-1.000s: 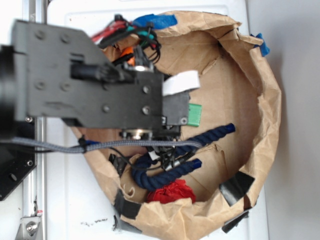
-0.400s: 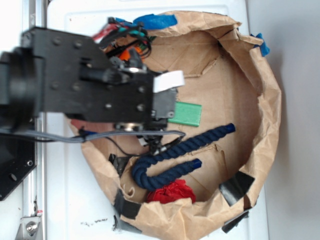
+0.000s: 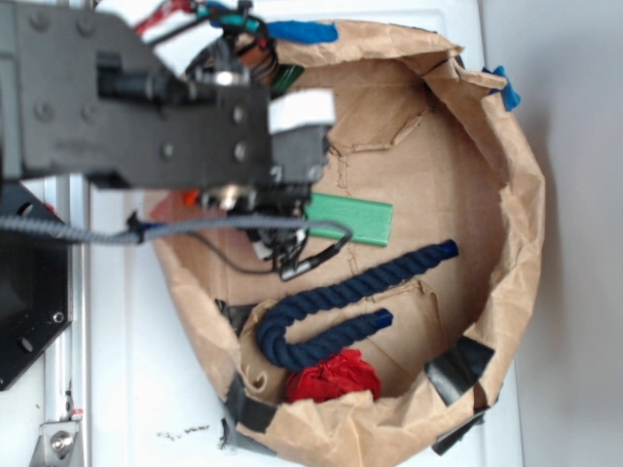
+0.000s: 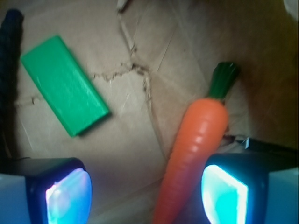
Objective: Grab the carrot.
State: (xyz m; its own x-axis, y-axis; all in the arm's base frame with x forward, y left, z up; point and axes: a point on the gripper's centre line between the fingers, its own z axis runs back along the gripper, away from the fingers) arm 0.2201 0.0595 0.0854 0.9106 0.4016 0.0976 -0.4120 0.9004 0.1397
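1. The gripper (image 4: pixel 147 193) was spread wide and held nothing; in the wrist view its two pads (image 4: pixel 67 196) sat at the bottom corners with paper and part of the carrot between them.
2. The carrot (image 4: pixel 194 154) lay on the floor of the paper bag (image 3: pixel 506 204), tilted, its green stem up and to the right and its tapered body running down toward the bottom edge. It lay well off centre, below the right pad and not touching it.
3. Main risk, as I judged it: with the carrot so near one finger, a straight descent could land that finger on top of it rather than beside it, pressing it into the paper or kicking it sideways.
4. A smooth cone also tends to squirt out of a pinch. Closing on the narrow end, or across the taper at an angle, could have shot it toward the tip.
5. The block (image 4: pixel 63 84) lay apart to the upper left, clear of the jaws, so a wrong pick looked unlikely unless the gripper drifted left.
6. In the exterior view the arm (image 3: pixel 146 97) hid most of the carrot. The rope (image 3: pixel 341 297) and red ball (image 3: pixel 333 375) lay lower in the bag, away from the work.
7. The creased paper floor could shift under a push, carrying the carrot with it.
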